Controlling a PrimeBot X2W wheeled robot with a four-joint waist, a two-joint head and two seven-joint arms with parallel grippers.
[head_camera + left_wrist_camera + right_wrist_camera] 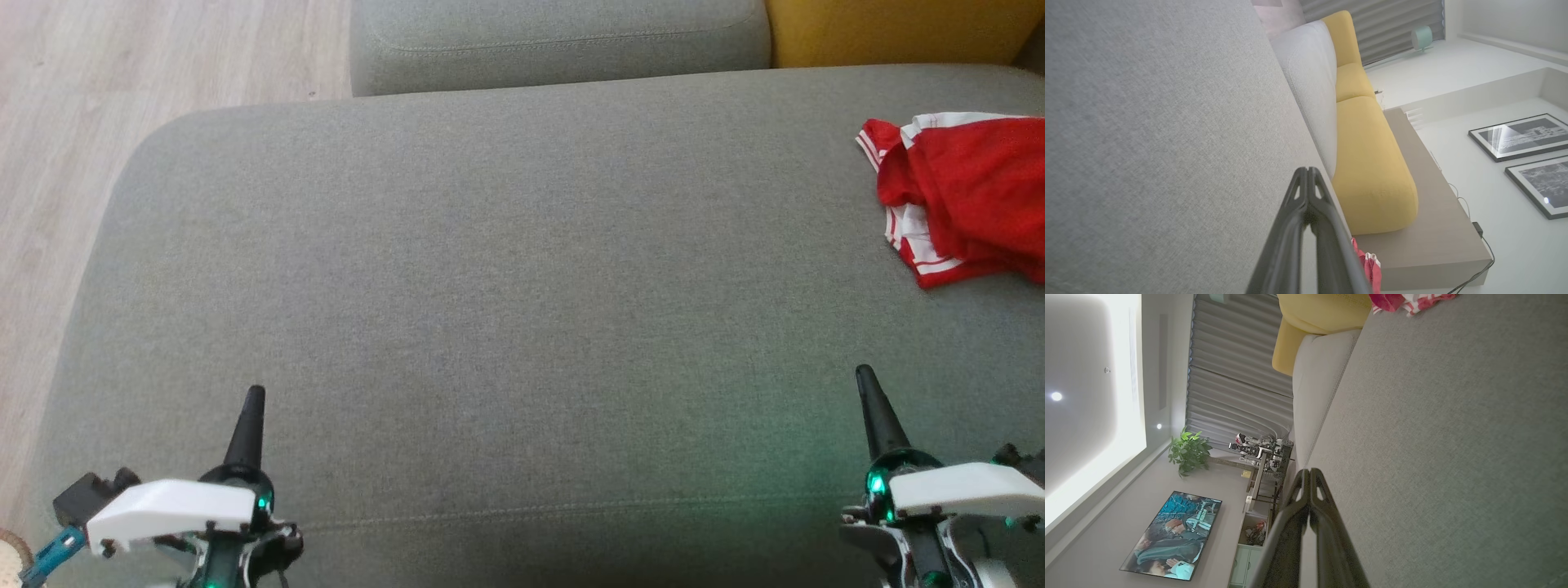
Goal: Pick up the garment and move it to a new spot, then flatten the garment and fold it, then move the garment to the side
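Grey sofa seat (490,286) wide and bare across the middle, probably kept free as the flattening and folding area; yellow cushion (898,31) behind at the back right, nothing blocking the reach. Red garment (963,196) bunched at far right edge of the seat (white trim showing), well apart from both arms. Left gripper (255,400) and right gripper (864,382) parked low near the front edge, fingers pressed together, holding nothing.

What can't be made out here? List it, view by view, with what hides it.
- Head view: the red garment runs off the right edge, so its full shape and kind are unknown.
- Left wrist view: the shut left gripper covers most of the garment; only a red and white scrap shows.
- Right wrist view: the top edge crops the garment, far past the shut right gripper.
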